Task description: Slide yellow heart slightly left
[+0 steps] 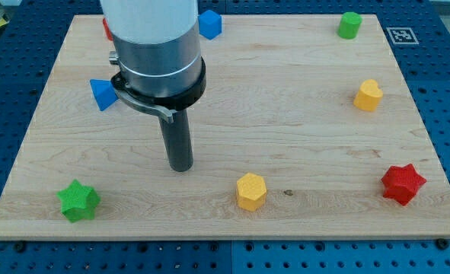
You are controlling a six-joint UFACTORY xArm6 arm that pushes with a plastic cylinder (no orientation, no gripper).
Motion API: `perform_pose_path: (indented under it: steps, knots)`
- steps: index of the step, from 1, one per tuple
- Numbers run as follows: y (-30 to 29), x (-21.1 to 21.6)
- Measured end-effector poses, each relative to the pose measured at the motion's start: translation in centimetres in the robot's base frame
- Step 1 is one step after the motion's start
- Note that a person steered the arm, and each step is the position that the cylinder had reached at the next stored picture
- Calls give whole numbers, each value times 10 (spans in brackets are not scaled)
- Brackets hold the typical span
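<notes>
The wooden board (232, 99) fills the view, and my arm (152, 38) comes down from the view's top left, upright over the board's left half. There is no pincer to open or close here, just the rod; my tip (181, 168) rests on bare wood, touching nothing. The yellow heart (368, 95) sits near the view's right edge, well apart from my tip, so I judge the push not yet begun. To nudge it left I would need to get round to its right side first. The yellow hexagon (251, 190) lies nearer my tip, with a red star (403, 183) further right.
</notes>
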State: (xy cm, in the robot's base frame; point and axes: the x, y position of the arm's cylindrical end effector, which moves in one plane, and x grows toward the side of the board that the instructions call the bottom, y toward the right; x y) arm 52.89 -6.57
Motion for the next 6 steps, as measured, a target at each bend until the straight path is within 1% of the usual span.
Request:
perform_pose_path:
  steps: [1, 2, 3, 4, 5, 6]
  knots:
    - [0, -2]
    - [1, -26]
    - [17, -76]
    - [51, -130]
    - [100, -170]
    - [160, -199]
